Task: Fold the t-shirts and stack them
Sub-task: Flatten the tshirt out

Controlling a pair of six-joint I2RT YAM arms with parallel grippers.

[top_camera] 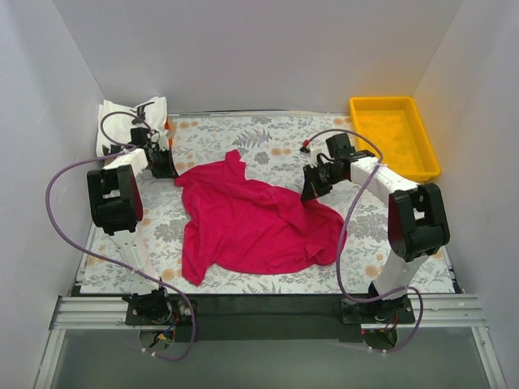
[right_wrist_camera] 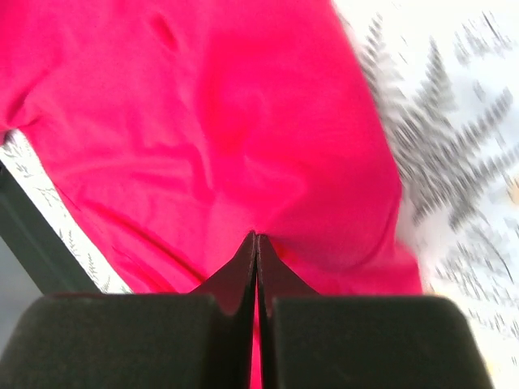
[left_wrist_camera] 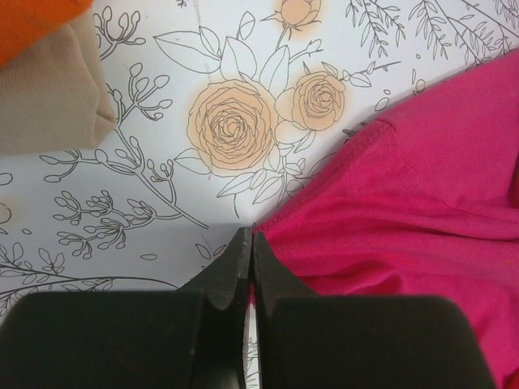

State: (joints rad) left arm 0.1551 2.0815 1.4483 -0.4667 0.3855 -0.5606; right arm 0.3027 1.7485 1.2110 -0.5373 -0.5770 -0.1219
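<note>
Since the left hand (left_wrist_camera: 250, 243) and right hand (right_wrist_camera: 256, 243) are each pinching the magenta-red t-shirt (top_camera: 251, 227), they're probably stretching it flat on the bench (top_camera: 162, 227) for folding.

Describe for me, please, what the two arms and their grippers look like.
The left arm and right arm have white links, bulky black joint housings and black bases. A purple cable loops beside each. The left gripper and right gripper each have two black fingers tapering to thin tips.
</note>
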